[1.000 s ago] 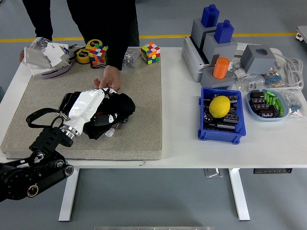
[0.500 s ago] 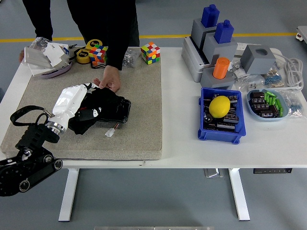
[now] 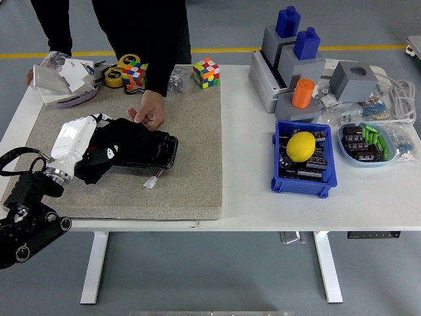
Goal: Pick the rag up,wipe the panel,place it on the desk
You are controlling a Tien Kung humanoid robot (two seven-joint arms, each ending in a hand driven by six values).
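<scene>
A black rag [image 3: 99,158] lies bunched over the left end of a black panel [image 3: 148,148] on the beige mat [image 3: 191,164]. My left hand [image 3: 85,141], white-shelled, rests on the rag with its fingers curled into the cloth. A small white connector [image 3: 151,184] on wires sticks out below the panel. A person's hand [image 3: 148,108] presses on the panel's far edge. My right arm is out of view.
The person in black stands at the far side. Two colour cubes [image 3: 206,72], tape rolls [image 3: 122,69] and a bag [image 3: 62,76] line the mat's far edge. To the right are a blue bin [image 3: 304,181] with a lemon [image 3: 302,145], grey fixtures [image 3: 296,62] and a parts tray [image 3: 370,146].
My left hand has dragged the rag leftwards along the panel, from its right part to its left end. The panel's right side is now uncovered. The person's hand stays in place.
</scene>
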